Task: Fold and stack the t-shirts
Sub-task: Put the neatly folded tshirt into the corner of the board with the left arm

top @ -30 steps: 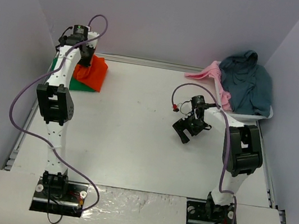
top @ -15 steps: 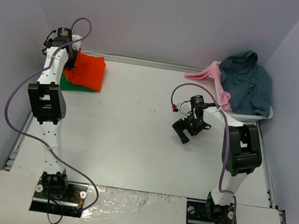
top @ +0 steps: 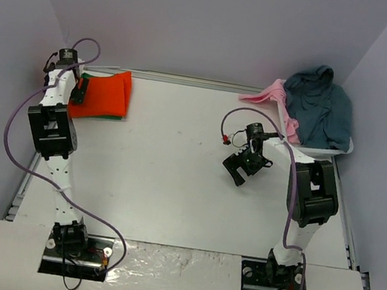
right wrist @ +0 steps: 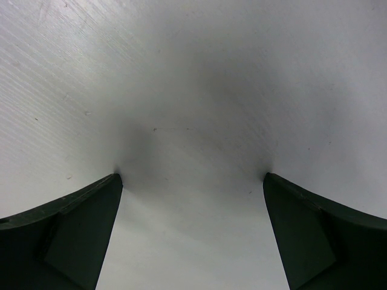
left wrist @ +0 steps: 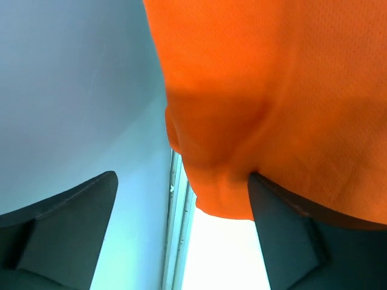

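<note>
The bright orange t-shirt [top: 103, 94] lies folded at the table's back left, on top of the green t-shirt [top: 106, 118], of which only a thin edge shows. My left gripper [top: 77, 87] sits at the orange shirt's left edge, next to the side wall. In the left wrist view the orange t-shirt [left wrist: 272, 90] fills the upper right and rests against the right finger [left wrist: 290, 235], while the left gripper [left wrist: 181, 176] stands open. My right gripper [top: 238, 168] rests open on bare table right of centre, nothing between its fingers [right wrist: 72, 229].
A white basket [top: 325, 150] stands at the back right corner, with a dark teal garment [top: 321, 106] heaped in it and a pink cloth [top: 271, 95] hanging over its left rim. Walls close in the table on the left, back and right.
My left arm swung left towards the wall and laid the orange t-shirt down flat on the green one, then its jaws opened and let go. The right arm stayed put.
</note>
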Motion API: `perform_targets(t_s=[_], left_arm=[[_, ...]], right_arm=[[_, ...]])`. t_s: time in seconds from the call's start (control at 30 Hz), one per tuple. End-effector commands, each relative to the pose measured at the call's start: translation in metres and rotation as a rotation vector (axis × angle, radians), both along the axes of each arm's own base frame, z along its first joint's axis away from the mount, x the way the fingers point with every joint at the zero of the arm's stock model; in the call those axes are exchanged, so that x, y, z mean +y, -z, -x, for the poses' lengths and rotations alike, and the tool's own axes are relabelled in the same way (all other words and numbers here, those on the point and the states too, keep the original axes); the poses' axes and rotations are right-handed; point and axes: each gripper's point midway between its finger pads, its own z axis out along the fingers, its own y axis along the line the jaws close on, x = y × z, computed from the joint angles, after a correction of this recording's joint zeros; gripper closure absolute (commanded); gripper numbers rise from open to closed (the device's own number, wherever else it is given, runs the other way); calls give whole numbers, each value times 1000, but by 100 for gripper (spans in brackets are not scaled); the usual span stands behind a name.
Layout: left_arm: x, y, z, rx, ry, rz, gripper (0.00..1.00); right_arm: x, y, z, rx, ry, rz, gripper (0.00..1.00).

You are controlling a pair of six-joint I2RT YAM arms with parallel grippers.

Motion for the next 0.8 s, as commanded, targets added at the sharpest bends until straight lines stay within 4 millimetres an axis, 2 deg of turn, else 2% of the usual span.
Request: perform_targets(t_s=[0.0,0.1,0.13,0.2,0.23,0.27,0.3,0.33,0.37,0.4,0.43,0.47,0.5,0.6,0.63,0.67,0.7,0.73,0.77], left_arm=[[6,-56,-8,-115,-26,-73,9],[2,-71,-8,-151,-28,-59,1],[0,-81,-7,-173,-27,-56,3],[-7,-84,-4,-189,-21,-22,6],[-10,-102,-1,-225,-14,-19,6],[-14,-109,1,-245,-10,-15,6],[-17,-104,10,-228,-15,-19,5],[-20,-132,15,-291,-15,-42,6],[-26,-138,19,-309,-10,-44,6],[-34,-136,25,-309,6,-29,6],[-41,-162,35,-360,19,-31,6],[-48,-169,40,-380,22,-16,6],[-65,-184,51,-414,68,24,6],[-87,-208,71,-489,100,80,6],[-97,-217,86,-517,126,92,6],[-102,-221,92,-528,137,82,6],[-115,-242,100,-590,179,62,6],[-121,-229,107,-560,213,50,6],[-127,-229,112,-559,230,39,6]], right_arm=[[-27,50,42,161,-22,149,0],[-28,50,44,166,-27,154,0],[-28,51,44,169,-27,156,0],[-30,51,44,167,-26,165,0],[-30,51,45,170,-26,168,0],[-31,51,44,169,-26,169,0],[-31,51,44,166,-24,170,0],[-31,49,43,164,-18,172,0],[-30,47,42,159,-18,167,0],[-28,44,40,155,-17,157,0],[-22,41,43,164,-22,124,0],[-18,36,42,157,-29,103,0],[-14,33,41,156,-33,81,0],[-13,21,32,111,-32,69,0],[-13,15,28,90,-20,62,0],[-12,12,25,79,-9,54,0],[-10,7,21,63,1,43,0],[-6,-6,11,20,8,22,0],[1,-16,6,-4,16,-10,0]])
